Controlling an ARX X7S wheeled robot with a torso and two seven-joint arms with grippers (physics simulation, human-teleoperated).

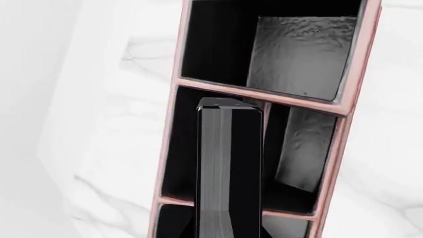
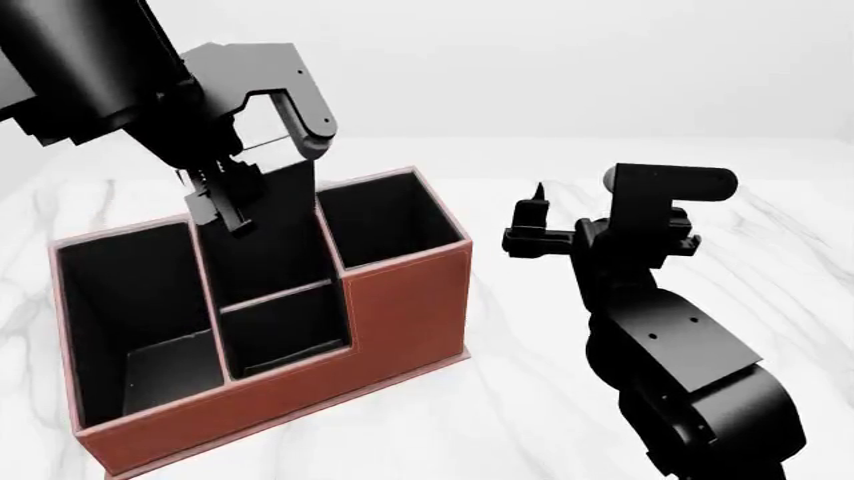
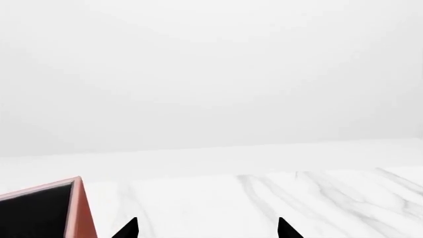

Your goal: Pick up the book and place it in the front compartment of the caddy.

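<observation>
White marbled tabletop [image 2: 534, 400], grey veins, plain pale backdrop w/ nothing else on it. The caddy [image 2: 400, 310] sits left of centre in head view: reddish-brown walls, black insides, several pockets.

The book [image 1: 228, 168] is thin, black covers w/ pale page edges, held upright. Judgement: light, stiff enough to stay straight when pinched at 1 end, covers prob smooth so it could slip or swing if grip is loose. Best hold is across the 2 covers near the top edge, leaving the lower part free to enter a pocket; that looks like the hold in use.

Left hand [image 2: 227, 200] is clenched on the book's top end, directly above the caddy. The book hangs straight down from it; its lower end is over or just inside the middle pocket behind the low front one. Can't tell if it touches a wall or the floor. Left wrist view looks down the book's edge into that pocket.

Right hand [image 2: 537, 230] is well apart on the right, grasping nothing, fingertips [image 3: 129, 229] spread.
</observation>
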